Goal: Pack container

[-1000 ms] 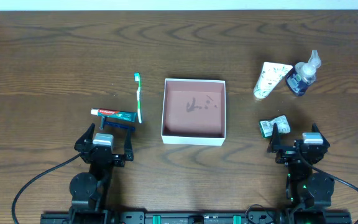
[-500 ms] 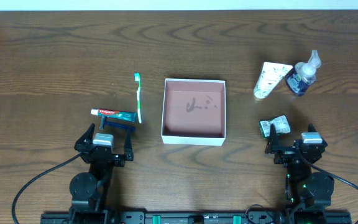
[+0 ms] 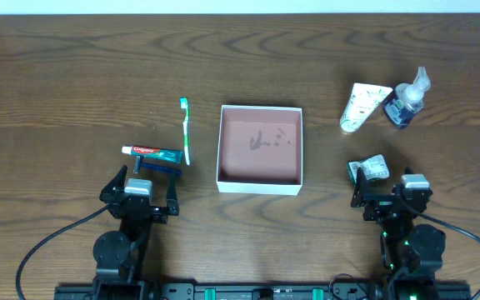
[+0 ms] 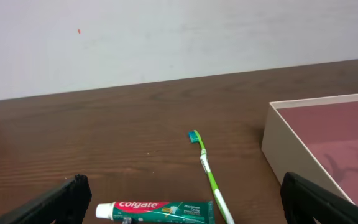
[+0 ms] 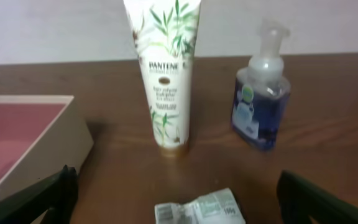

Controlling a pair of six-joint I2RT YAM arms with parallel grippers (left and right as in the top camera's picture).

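Brown wood table [image 3: 57,83] carried the container [image 3: 260,148] at centre, empty, between the two arms. I read the left gripper [image 3: 142,187] and right gripper [image 3: 387,193] as fully open, holding nothing. Toothbrush [image 3: 186,131] lay just left of the container, long axis front to back. Toothpaste [image 3: 152,152] lay crosswise ahead of the left gripper. Packet [image 3: 367,169] sat just ahead of the right gripper, with the container ahead-left of it. I judged the packet the closest pick.
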